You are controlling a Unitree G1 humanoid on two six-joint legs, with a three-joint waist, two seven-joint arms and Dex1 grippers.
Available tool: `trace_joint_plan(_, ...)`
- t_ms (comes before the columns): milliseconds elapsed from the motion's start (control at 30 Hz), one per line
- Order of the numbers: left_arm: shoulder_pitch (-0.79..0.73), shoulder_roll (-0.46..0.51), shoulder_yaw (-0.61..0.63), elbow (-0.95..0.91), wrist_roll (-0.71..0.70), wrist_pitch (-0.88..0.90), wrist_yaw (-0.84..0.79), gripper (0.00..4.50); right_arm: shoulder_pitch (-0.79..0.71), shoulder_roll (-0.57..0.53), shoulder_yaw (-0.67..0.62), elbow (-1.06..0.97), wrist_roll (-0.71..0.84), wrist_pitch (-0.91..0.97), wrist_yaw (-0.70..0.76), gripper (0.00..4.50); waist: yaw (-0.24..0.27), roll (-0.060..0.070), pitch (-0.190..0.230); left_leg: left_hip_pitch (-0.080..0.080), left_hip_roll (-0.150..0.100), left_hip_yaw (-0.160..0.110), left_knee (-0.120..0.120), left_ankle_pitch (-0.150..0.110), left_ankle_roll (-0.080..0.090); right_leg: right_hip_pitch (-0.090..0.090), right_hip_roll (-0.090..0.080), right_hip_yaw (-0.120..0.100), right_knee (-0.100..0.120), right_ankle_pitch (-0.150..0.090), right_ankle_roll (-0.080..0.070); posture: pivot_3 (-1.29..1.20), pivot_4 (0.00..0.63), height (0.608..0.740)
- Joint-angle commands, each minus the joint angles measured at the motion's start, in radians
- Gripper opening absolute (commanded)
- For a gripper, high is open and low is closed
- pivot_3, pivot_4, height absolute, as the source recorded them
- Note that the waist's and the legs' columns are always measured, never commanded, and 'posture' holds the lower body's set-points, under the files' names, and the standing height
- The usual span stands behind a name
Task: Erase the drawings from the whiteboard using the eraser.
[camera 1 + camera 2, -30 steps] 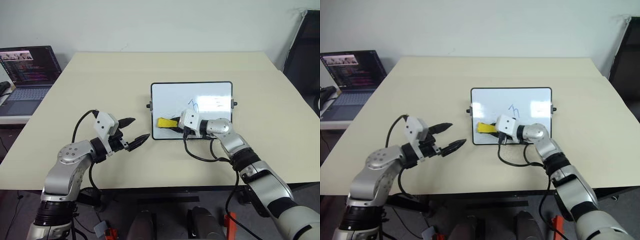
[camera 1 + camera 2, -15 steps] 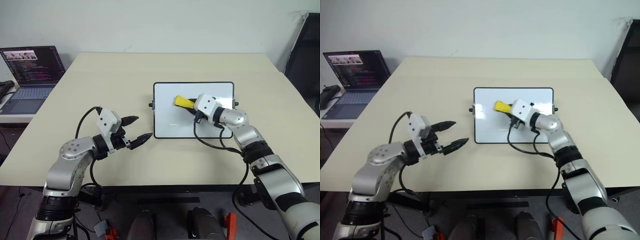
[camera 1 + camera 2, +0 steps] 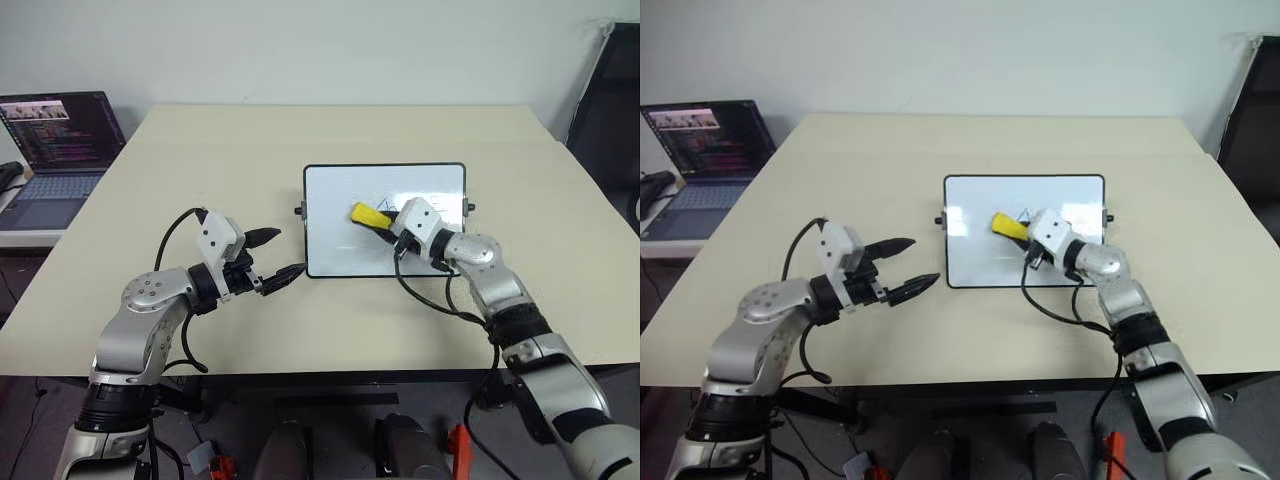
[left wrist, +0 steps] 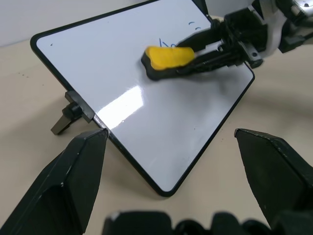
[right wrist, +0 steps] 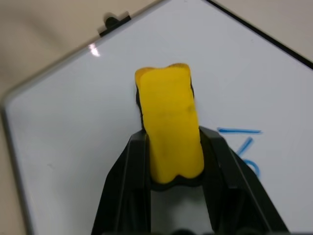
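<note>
The whiteboard (image 3: 335,240) stands tilted in the middle of the table. My right gripper (image 3: 378,220) is shut on the yellow eraser (image 3: 368,214), which rests on the board's middle. Thin blue drawings (image 5: 243,145) sit just beside the eraser, and further strokes (image 4: 191,24) lie toward the board's far right part. My left gripper (image 3: 287,252) hovers open and holds nothing, just left of the board's near left corner. Its wide-spread fingers (image 4: 73,181) frame the board in the left wrist view.
The beige table (image 3: 220,150) has free room all round the board. An open laptop (image 3: 55,140) stands on a separate desk at the far left. A dark object (image 3: 612,100) rises beyond the table's right edge. A black cable (image 3: 430,298) loops under my right wrist.
My right gripper carried the eraser from the board's near left corner up to its middle, rolling the wrist. The left gripper stayed nearly where it was.
</note>
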Motion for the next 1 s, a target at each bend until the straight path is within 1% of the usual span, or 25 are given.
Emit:
trace_joint_plan(33,-0.044,0.039,0.056,-0.011,-0.039,0.006,-0.019,4.5,-0.016,-0.11,-0.102,-0.344,0.21,0.269,0.109,1.0,0.002,0.001,0.002,-0.002,0.0,0.0,0.0,0.0,0.0,-0.001,0.0,0.0,0.0,0.0,0.001,0.0,0.15,0.74)
trace_joint_plan(167,-0.066,0.075,0.059,0.0,-0.033,0.004,-0.037,4.5,0.023,-0.29,-0.191,-0.519,0.343,0.489,0.185,1.0,0.011,0.0,0.001,-0.002,0.0,-0.002,-0.004,-0.001,-0.001,-0.001,-0.001,-0.003,-0.005,-0.001,-0.001,0.0,0.15,0.74)
trace_joint_plan(233,-0.081,0.106,0.066,0.01,-0.027,0.002,-0.053,4.5,0.063,-0.428,-0.249,-0.551,0.357,0.537,0.246,1.0,0.013,0.0,0.001,-0.002,0.0,-0.001,-0.006,-0.001,-0.001,0.0,-0.001,-0.003,-0.007,-0.002,-0.002,0.0,0.15,0.74)
trace_joint_plan(367,-0.111,0.157,0.075,0.048,-0.019,-0.014,-0.087,4.5,0.18,-0.623,-0.324,-0.517,0.32,0.503,0.329,1.0,0.012,0.0,0.002,-0.002,-0.001,0.0,-0.013,-0.001,-0.001,0.0,-0.002,-0.003,-0.015,-0.004,0.001,0.0,0.15,0.74)
trace_joint_plan(433,-0.126,0.186,0.068,0.08,-0.006,-0.029,-0.116,4.5,0.258,-0.714,-0.328,-0.468,0.251,0.441,0.36,1.0,0.011,-0.001,0.002,-0.002,-0.001,0.001,-0.014,-0.002,-0.001,-0.001,-0.002,-0.003,-0.016,-0.004,0.001,0.0,0.15,0.74)
trace_joint_plan(500,-0.136,0.204,0.059,0.108,0.009,-0.045,-0.136,4.5,0.309,-0.77,-0.328,-0.434,0.208,0.396,0.381,1.0,0.007,0.0,0.002,-0.002,0.0,0.002,-0.015,-0.002,-0.002,-0.001,-0.002,-0.002,-0.017,-0.004,0.0,0.0,0.15,0.74)
trace_joint_plan(633,-0.15,0.217,0.048,0.132,0.01,-0.04,-0.16,4.5,0.315,-0.787,-0.332,-0.397,0.181,0.393,0.362,1.0,-0.007,0.0,0.002,-0.001,0.0,0.004,-0.015,-0.002,-0.002,-0.001,-0.002,0.0,-0.016,-0.006,0.002,0.0,0.15,0.74)
trace_joint_plan(800,-0.167,0.203,0.046,0.134,0.016,-0.047,-0.158,4.5,0.31,-0.784,-0.312,-0.374,0.151,0.38,0.37,1.0,-0.006,0.0,0.002,-0.001,0.0,0.004,-0.014,-0.002,-0.002,-0.001,-0.002,-0.001,-0.015,-0.006,0.002,0.0,0.15,0.74)
trace_joint_plan(1000,-0.167,0.207,0.041,0.123,0.011,-0.034,-0.171,4.5,0.296,-0.775,-0.308,-0.359,0.141,0.362,0.385,1.0,-0.005,0.0,0.002,-0.001,0.0,0.004,-0.014,-0.002,-0.002,-0.001,-0.002,-0.001,-0.015,-0.006,0.002,0.0,0.15,0.74)
